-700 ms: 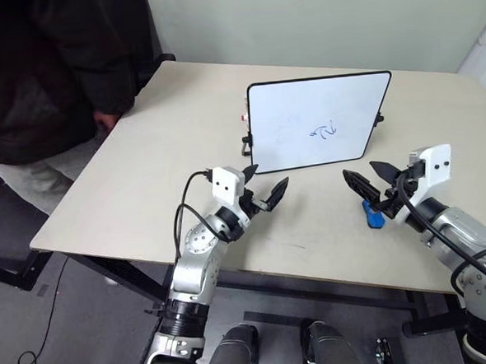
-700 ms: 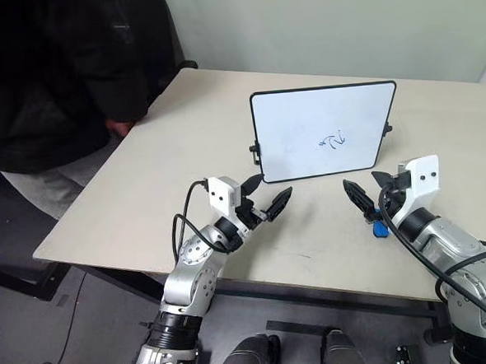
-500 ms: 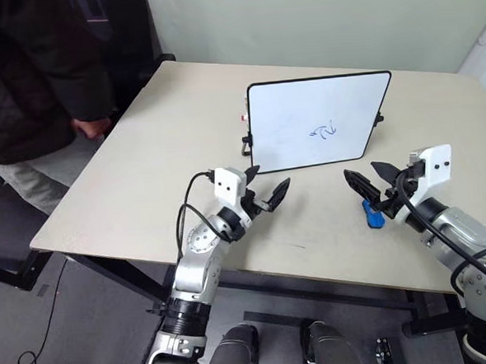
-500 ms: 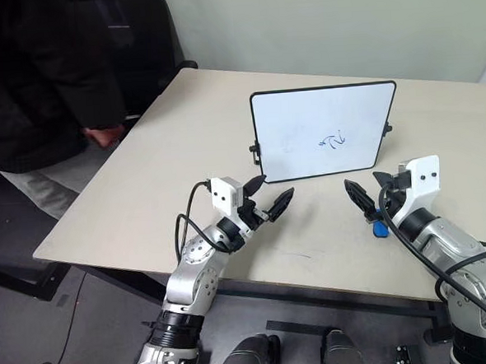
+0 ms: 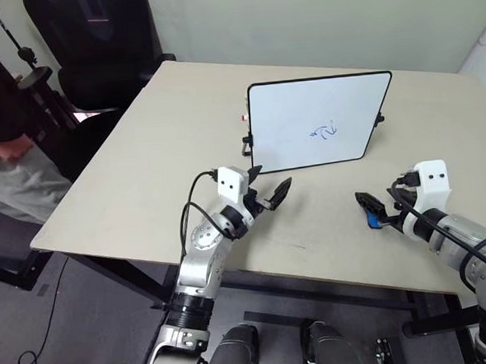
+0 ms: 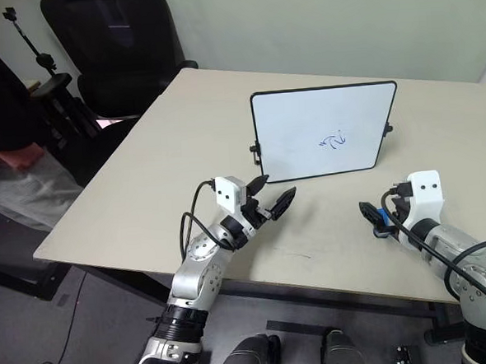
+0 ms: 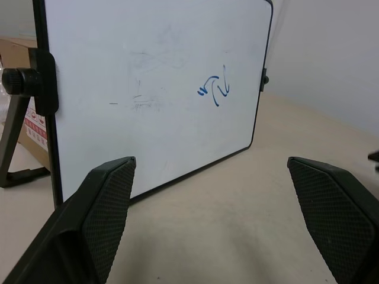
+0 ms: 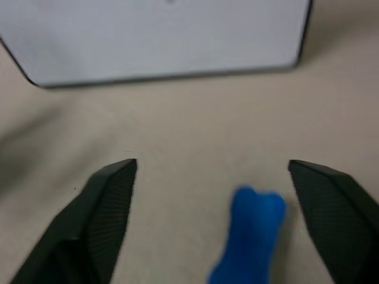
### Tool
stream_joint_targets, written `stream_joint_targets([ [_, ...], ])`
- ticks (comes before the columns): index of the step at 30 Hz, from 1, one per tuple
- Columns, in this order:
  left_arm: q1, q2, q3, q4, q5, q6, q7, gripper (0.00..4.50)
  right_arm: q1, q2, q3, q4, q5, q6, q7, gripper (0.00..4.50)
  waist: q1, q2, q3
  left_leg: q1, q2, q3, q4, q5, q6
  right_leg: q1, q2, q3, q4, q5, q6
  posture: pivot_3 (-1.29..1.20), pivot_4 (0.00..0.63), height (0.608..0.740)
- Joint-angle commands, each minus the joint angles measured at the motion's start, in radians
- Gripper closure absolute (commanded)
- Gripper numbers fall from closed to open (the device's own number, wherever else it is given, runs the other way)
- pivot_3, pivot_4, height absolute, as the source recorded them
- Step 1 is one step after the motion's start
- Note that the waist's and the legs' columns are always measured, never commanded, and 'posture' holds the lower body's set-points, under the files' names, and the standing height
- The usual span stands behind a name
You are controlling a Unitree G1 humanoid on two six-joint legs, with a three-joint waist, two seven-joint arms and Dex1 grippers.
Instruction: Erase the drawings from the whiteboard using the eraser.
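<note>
Task barely begun: blue drawings (image 5: 326, 131) remained on the whiteboard (image 5: 288, 117), upright on the table (image 5: 142, 155). Eraser (image 5: 374, 218) lay on table in front of board's right end, not yet gripped, between spread fingers of right gripper (image 8: 210, 222). Left gripper (image 7: 210, 222) spread too, empty, near board's left side. Grasp & wipe left.

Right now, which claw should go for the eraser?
The right claw. It is open with the blue eraser lying on the table between its fingers, nearer one of them. The left claw, also open, faces the whiteboard, well away from the eraser.
</note>
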Motion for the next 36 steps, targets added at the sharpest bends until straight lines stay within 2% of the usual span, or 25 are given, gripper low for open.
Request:
stream_joint_targets([
  [1,0.005,-0.007,-0.008,-0.034,0.000,-0.021,-0.007,0.00,-0.006,-0.025,-0.018,0.012,-0.021,0.027,-0.007,0.01,0.000,0.000,0.000,0.000,0.000,0.000,0.000,0.000,0.000,0.000,0.000,0.000,0.000,0.000,0.000,0.00,0.150,0.740],
  [18,0.004,0.014,-0.001,-0.049,-0.005,-0.023,-0.014,0.00,0.006,-0.024,0.059,0.040,-0.089,0.120,0.000,0.01,0.000,0.000,0.000,0.000,0.000,0.000,0.000,0.000,0.000,0.000,0.000,0.000,0.000,-0.001,0.001,0.00,0.150,0.740],
  [21,-0.001,0.025,0.000,-0.050,-0.002,-0.027,-0.016,0.00,0.008,-0.026,0.073,0.034,-0.097,0.115,0.018,0.62,0.000,0.000,0.000,0.000,0.000,0.000,0.000,0.000,0.000,0.000,0.000,0.000,0.000,-0.001,0.001,0.00,0.150,0.740],
  [27,-0.010,0.036,0.008,-0.056,-0.007,-0.016,-0.017,0.00,0.010,-0.026,0.100,0.025,-0.127,0.078,0.031,2.72,0.000,0.000,0.000,0.000,0.000,0.000,0.000,0.000,0.000,0.000,0.000,0.000,0.000,-0.001,0.001,0.00,0.150,0.740],
  [30,-0.013,0.042,0.011,-0.054,-0.008,-0.011,-0.021,0.00,0.003,-0.022,0.086,0.014,-0.124,0.075,0.035,3.63,0.000,0.000,0.000,0.000,0.000,0.000,0.000,0.000,0.000,0.000,0.000,0.000,0.000,-0.001,0.001,0.00,0.150,0.740],
  [31,-0.015,0.043,0.012,-0.052,-0.009,-0.010,-0.021,0.00,-0.002,-0.022,0.080,0.010,-0.123,0.066,0.038,3.83,0.000,0.000,0.000,0.000,0.000,0.000,0.000,0.000,0.000,0.000,0.000,0.000,0.000,-0.001,0.001,0.00,0.150,0.740],
  [36,-0.020,0.044,0.014,-0.044,-0.012,-0.008,-0.022,0.00,-0.133,0.006,0.079,-0.007,-0.110,-0.036,0.051,3.83,-0.005,0.000,0.000,0.000,0.000,0.000,0.000,0.000,0.000,0.000,0.000,0.000,0.000,-0.001,0.001,0.00,0.150,0.740],
])
